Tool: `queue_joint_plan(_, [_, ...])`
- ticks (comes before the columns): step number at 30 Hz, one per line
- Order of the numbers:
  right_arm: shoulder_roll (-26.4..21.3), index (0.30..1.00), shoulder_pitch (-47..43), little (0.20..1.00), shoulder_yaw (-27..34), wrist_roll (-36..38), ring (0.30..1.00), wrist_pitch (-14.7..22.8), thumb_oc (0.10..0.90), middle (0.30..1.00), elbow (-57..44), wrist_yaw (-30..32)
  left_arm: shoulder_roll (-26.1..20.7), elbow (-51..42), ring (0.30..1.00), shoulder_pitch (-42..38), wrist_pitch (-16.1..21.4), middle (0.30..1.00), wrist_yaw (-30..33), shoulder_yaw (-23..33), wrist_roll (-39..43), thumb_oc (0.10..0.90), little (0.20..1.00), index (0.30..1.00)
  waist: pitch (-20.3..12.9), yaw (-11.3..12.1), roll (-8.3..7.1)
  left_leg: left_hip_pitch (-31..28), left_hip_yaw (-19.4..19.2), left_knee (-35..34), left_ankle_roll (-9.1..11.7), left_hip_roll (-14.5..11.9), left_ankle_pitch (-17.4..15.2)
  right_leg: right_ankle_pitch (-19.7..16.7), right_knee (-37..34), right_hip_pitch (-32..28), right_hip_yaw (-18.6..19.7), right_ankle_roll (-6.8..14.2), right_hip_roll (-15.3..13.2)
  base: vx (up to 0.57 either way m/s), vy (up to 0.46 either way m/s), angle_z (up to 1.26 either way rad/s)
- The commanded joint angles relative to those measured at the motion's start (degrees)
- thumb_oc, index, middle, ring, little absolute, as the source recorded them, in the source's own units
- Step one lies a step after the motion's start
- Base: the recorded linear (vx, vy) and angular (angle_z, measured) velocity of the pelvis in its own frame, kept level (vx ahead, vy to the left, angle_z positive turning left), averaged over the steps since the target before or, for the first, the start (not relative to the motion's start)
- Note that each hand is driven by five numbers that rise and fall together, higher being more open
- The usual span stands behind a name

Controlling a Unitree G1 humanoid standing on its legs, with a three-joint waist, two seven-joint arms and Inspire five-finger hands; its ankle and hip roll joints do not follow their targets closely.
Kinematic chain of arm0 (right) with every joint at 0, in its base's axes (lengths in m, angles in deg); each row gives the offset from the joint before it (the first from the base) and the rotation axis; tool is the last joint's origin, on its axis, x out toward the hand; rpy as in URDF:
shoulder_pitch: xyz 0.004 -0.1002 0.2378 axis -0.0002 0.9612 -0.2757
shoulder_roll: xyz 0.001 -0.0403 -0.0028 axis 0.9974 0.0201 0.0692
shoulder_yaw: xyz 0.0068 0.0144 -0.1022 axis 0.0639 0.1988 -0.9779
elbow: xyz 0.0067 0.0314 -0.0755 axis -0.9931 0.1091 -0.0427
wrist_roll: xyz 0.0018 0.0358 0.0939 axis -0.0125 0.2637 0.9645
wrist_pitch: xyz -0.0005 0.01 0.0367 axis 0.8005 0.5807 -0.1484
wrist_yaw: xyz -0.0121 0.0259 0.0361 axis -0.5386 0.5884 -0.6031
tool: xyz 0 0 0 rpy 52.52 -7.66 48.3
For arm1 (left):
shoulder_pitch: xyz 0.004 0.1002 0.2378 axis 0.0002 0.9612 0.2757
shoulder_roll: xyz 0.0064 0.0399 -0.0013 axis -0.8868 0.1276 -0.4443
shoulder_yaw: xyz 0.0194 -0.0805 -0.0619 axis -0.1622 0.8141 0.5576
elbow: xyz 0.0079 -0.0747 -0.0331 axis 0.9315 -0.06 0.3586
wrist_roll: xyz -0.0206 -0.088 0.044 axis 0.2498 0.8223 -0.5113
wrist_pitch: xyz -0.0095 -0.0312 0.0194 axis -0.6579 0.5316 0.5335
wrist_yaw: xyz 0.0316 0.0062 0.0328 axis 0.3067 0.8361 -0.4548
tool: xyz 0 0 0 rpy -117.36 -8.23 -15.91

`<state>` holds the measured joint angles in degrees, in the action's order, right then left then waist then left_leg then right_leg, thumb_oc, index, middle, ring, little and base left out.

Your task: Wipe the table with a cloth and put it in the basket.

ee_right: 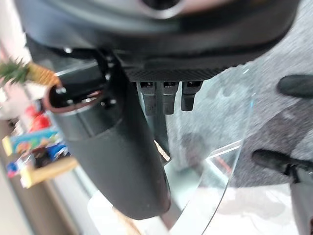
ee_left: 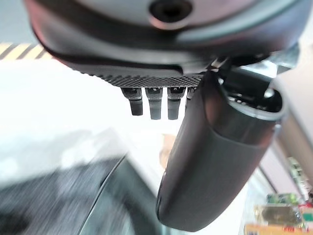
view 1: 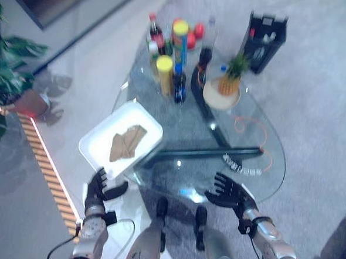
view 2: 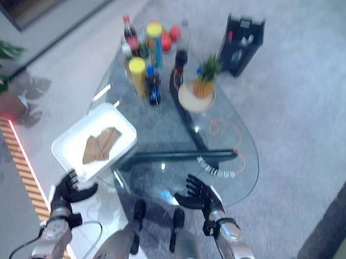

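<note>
At nine o'clock on your glass table (view 1: 250, 169), the white basket (view 1: 96, 142) holds the tan cloth (view 1: 127, 142). Your left hand (view 1: 101, 187) at seven and right hand (view 1: 231, 192) at five are spread, empty.

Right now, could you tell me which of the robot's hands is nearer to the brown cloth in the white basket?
Left. The left hand hovers open just below the white basket holding the cloth. The right hand is open over the glass table's near edge, farther off.
</note>
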<state>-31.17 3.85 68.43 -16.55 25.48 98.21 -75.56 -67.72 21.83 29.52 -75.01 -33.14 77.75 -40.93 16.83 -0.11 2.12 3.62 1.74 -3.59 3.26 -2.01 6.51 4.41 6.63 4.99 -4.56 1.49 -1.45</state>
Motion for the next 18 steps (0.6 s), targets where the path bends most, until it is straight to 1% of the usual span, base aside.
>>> queue_joint_plan(1, [2.43,0.900,2.60,0.900,-0.62,-0.31,0.900,0.36,0.800,0.900,4.43,0.03,-0.76,5.19,0.900,-0.71,0.00,0.900,-5.06,-3.57,-0.15,0.800,0.900,0.900,-8.53,0.16,-4.06,-3.31,0.84,1.43,-1.93,4.61,-5.15,-5.16,-7.58,-6.02,-1.43,1.48,-0.43,0.03,-0.104,0.01])
queue_joint_plan(2, [3.06,0.900,2.02,0.900,-0.21,0.31,0.900,0.88,0.800,0.900,8.62,-0.88,-0.02,8.74,0.900,-1.06,-0.88,0.900,-6.26,-4.31,0.71,0.800,0.900,0.900,-9.14,0.08,-4.13,-4.40,0.56,0.86,-1.88,4.23,-5.30,-5.14,-8.20,-7.05,-1.36,1.55,-0.27,0.04,-0.098,-0.04])
queue_joint_plan(3, [3.74,0.900,1.58,0.900,0.12,0.74,0.900,1.03,0.800,0.900,12.12,-1.40,0.54,12.25,0.900,-1.25,-0.88,0.900,-7.29,-4.84,0.60,0.800,0.900,0.900,-9.62,-0.03,-4.20,-5.28,0.29,0.36,-1.81,3.90,-5.38,-5.11,-8.64,-7.81,-1.30,1.59,-0.17,0.03,-0.078,-0.02])
queue_joint_plan(4, [3.99,0.900,1.43,0.900,0.26,0.53,0.900,0.90,0.800,0.900,13.12,-1.44,0.68,13.31,0.900,-1.27,-0.91,0.900,-7.58,-5.03,0.48,0.800,0.900,0.900,-9.78,-0.07,-4.22,-5.56,0.17,0.19,-1.77,3.78,-5.40,-5.10,-8.78,-8.05,-1.28,1.62,-0.14,0.02,-0.061,-0.03])
queue_joint_plan(6, [5.17,0.900,0.49,0.900,1.01,-0.21,0.900,1.62,0.800,0.900,20.90,-2.93,1.57,19.55,0.900,-1.94,-0.65,0.900,-7.95,-5.76,0.75,0.800,0.900,0.900,-10.66,-0.39,-4.19,-6.81,-0.59,-0.61,-1.61,3.07,-5.50,-5.15,-9.52,-9.08,-0.99,1.79,0.01,0.02,-0.046,-0.06])
queue_joint_plan(7, [5.32,0.900,0.28,0.900,1.16,-0.24,0.900,1.37,0.800,0.900,22.04,-3.07,1.66,20.45,0.900,-2.08,-0.75,0.900,-8.02,-5.82,1.10,0.800,0.900,0.900,-10.77,-0.44,-4.17,-7.04,-0.73,-0.75,-1.57,2.93,-5.53,-5.17,-9.69,-9.27,-0.93,1.81,0.04,0.03,-0.034,-0.06])
queue_joint_plan(9, [6.24,0.900,-0.30,0.900,2.11,-1.40,0.900,2.44,0.800,0.900,29.38,-3.79,2.34,25.54,0.900,-2.80,-0.43,0.900,-9.20,-5.63,1.12,0.800,0.900,0.900,-11.37,-0.57,-4.10,-7.98,-1.28,-1.27,-1.31,2.35,-5.78,-5.19,-10.51,-10.21,-1.05,1.97,0.02,0.03,-0.026,-0.05])
queue_joint_plan(11, [6.55,0.900,-0.54,0.900,2.47,-1.33,0.900,1.96,0.800,0.900,31.31,-3.78,2.62,27.12,0.900,-3.03,-0.46,0.900,-9.27,-5.79,0.58,0.800,0.900,0.900,-11.56,-0.59,-4.06,-8.18,-1.51,-1.39,-1.23,2.18,-5.82,-5.31,-10.84,-10.45,-1.05,2.04,0.00,0.01,-0.007,-0.07])
queue_joint_plan(12, [6.97,0.900,-0.89,0.900,3.10,-0.81,0.900,1.01,0.800,0.900,34.50,-4.36,2.69,29.46,0.900,-3.60,-0.80,0.900,-9.36,-5.87,0.65,0.800,0.900,0.900,-11.87,-0.69,-4.01,-8.30,-1.87,-1.41,-1.12,1.92,-5.92,-5.47,-11.23,-10.64,-0.83,2.11,-0.02,0.00,0.002,-0.09])
queue_joint_plan(13, [7.13,0.900,-1.03,0.900,3.54,-0.80,0.900,0.88,0.800,0.900,36.10,-4.54,2.75,30.35,0.900,-3.95,-1.00,0.900,-9.84,-5.54,0.51,0.800,0.900,0.900,-11.98,-0.74,-3.97,-8.43,-2.04,-1.41,-1.10,1.80,-6.08,-5.46,-11.36,-10.80,-0.78,2.14,-0.02,0.01,0.004,-0.11])
queue_joint_plan(15, [7.37,0.900,-0.99,0.900,4.09,-0.39,0.900,0.40,0.800,0.900,37.26,-4.38,2.92,31.12,0.900,-4.40,-1.33,0.900,-9.81,-5.43,-0.38,0.800,0.900,0.900,-12.17,-0.85,-3.82,-8.53,-2.12,-1.41,-1.03,1.63,-6.21,-5.43,-11.45,-10.96,-0.83,2.17,0.00,0.02,0.006,-0.07])
queue_joint_plan(18, [7.65,0.900,-0.85,0.900,4.34,-0.25,0.900,1.13,0.800,0.900,37.58,-4.37,3.00,31.41,0.900,-4.73,-0.95,0.900,-10.08,-5.87,-1.09,0.800,0.900,0.900,-12.30,-1.05,-3.67,-8.68,-2.19,-1.41,-1.00,1.57,-6.38,-5.39,-11.42,-11.01,-0.71,2.26,-0.07,0.01,0.009,-0.07])
